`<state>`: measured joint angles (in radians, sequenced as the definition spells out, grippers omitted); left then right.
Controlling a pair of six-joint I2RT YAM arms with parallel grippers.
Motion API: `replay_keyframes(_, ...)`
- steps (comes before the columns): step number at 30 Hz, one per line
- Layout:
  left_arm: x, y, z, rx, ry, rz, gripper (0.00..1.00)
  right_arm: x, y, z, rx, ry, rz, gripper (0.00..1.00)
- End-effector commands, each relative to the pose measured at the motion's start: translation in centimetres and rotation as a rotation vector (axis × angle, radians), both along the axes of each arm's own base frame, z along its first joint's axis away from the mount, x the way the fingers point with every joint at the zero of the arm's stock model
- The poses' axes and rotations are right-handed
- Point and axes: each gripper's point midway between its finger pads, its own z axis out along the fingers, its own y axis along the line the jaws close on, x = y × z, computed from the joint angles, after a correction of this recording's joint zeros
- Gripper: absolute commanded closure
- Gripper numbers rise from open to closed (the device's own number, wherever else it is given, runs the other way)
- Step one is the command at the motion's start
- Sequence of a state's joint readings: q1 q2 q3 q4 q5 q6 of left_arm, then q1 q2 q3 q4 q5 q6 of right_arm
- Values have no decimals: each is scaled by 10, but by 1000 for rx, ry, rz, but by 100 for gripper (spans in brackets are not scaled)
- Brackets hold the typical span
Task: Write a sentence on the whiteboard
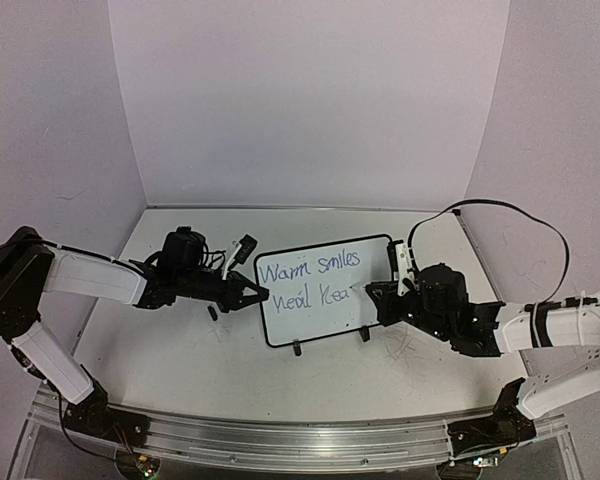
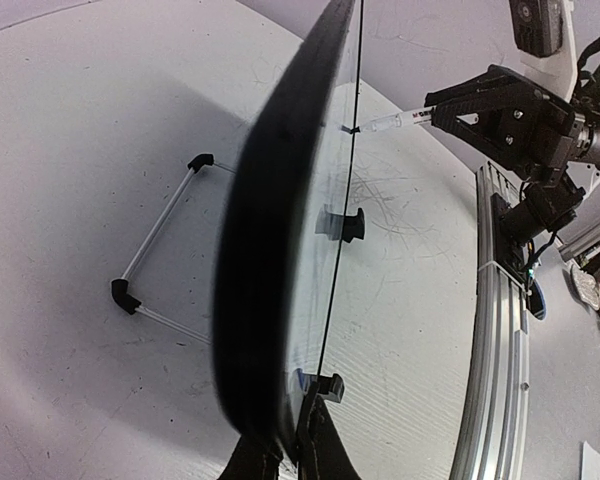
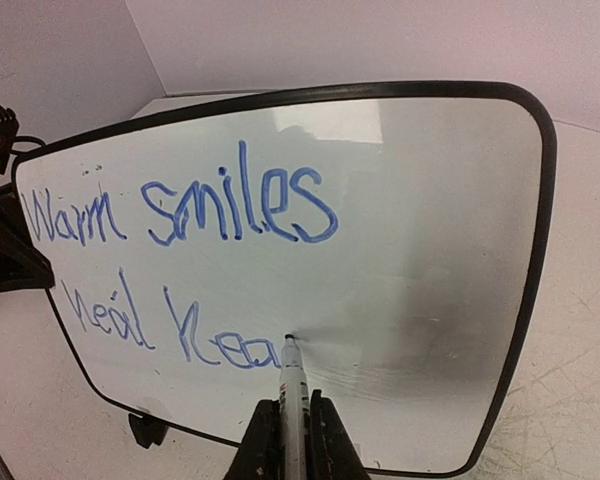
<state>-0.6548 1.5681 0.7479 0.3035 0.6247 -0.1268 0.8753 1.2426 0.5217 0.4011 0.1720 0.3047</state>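
Observation:
The whiteboard point(image 1: 325, 312) stands tilted on its two black feet at mid-table. On it the sentence point(image 1: 308, 268) runs in blue: "Warm smiles" point(image 3: 230, 200) above, "heal hea" below. My left gripper point(image 1: 255, 295) is shut on the board's left edge. In the left wrist view that edge point(image 2: 270, 230) is seen end-on, pinched in the left gripper point(image 2: 290, 425). My right gripper point(image 1: 380, 295) is shut on a white marker point(image 3: 294, 385). Its tip touches the board just right of the last blue letter. The right gripper point(image 3: 292, 402) is raised in front of the board.
A wire stand with black corners point(image 2: 155, 240) lies on the table behind the board. A small black piece point(image 1: 212, 312) rests near the left gripper. An aluminium rail point(image 1: 280, 435) runs along the near edge. Walls close in the back and both sides.

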Motion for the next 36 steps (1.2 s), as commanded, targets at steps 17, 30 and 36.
replay_keyframes(17,25,17,-14,111,-59,126,100,-4,-8,-18,-17,57,-22,100)
replay_keyframes(30,26,16,-15,113,-54,125,100,0,0,-11,-3,48,-10,100)
replay_keyframes(36,25,16,-13,109,-58,124,100,7,-1,13,49,-7,-43,100)
